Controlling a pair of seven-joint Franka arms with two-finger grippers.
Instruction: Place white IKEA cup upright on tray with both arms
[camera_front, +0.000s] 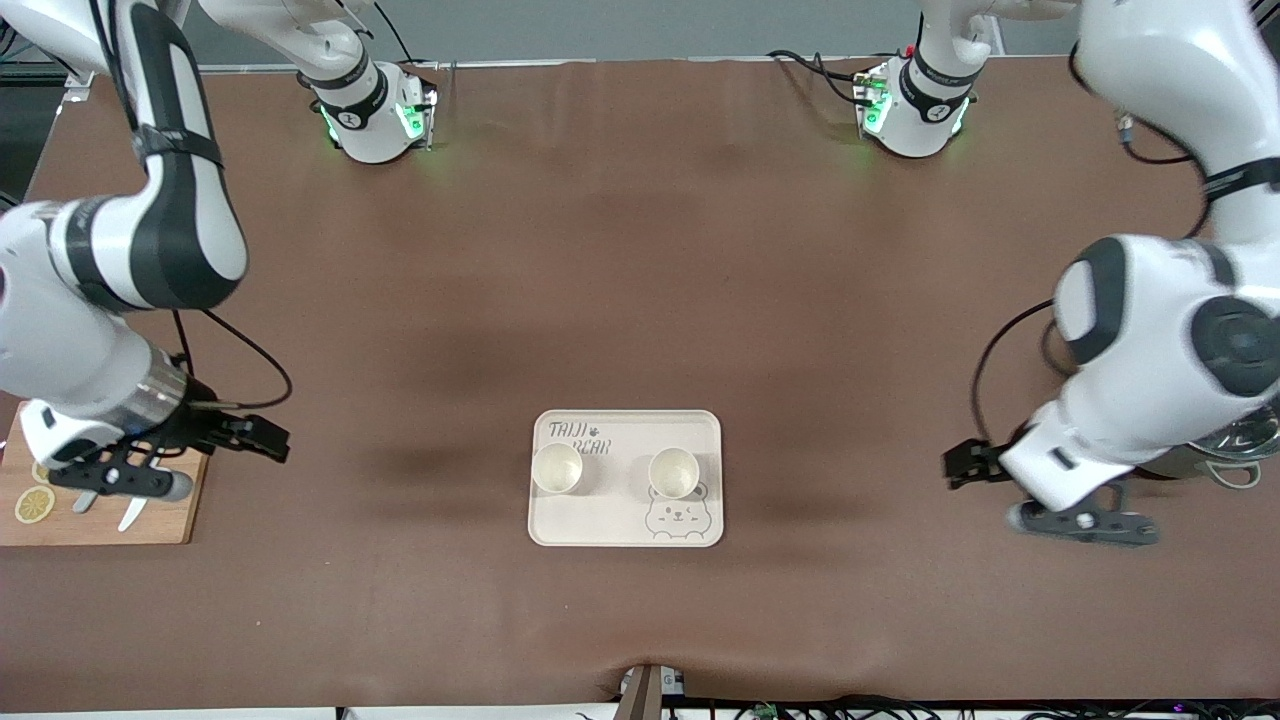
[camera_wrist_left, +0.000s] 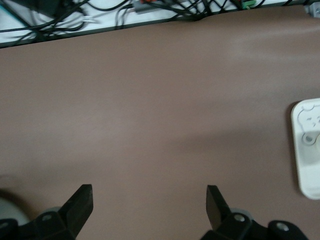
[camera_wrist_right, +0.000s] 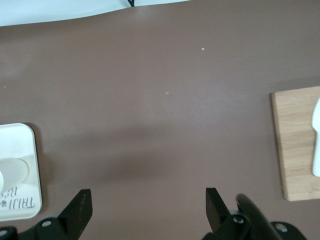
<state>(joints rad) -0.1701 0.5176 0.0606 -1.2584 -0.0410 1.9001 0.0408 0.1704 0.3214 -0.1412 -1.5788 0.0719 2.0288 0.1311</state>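
Observation:
The cream tray (camera_front: 612, 525) with the "TAIJI BEAR" lettering lies near the table's middle, toward the front camera. Two white cups stand upright on it, mouths up: one (camera_front: 557, 467) toward the right arm's end, the other (camera_front: 673, 472) toward the left arm's end. My right gripper (camera_front: 120, 487) is open and empty, held over the edge of a wooden cutting board. My left gripper (camera_front: 1085, 522) is open and empty, over bare table at the left arm's end. The left wrist view shows open fingers (camera_wrist_left: 82, 200) and a corner of the tray (camera_wrist_left: 306, 165). The right wrist view shows open fingers (camera_wrist_right: 82, 202) and a tray corner (camera_wrist_right: 22, 150).
A wooden cutting board (camera_front: 150, 515) with a lemon slice (camera_front: 34, 504) and a white utensil lies under the right gripper; it also shows in the right wrist view (camera_wrist_right: 297, 145). A metal pot (camera_front: 1235, 450) sits under the left arm. Brown table cover lies between tray and grippers.

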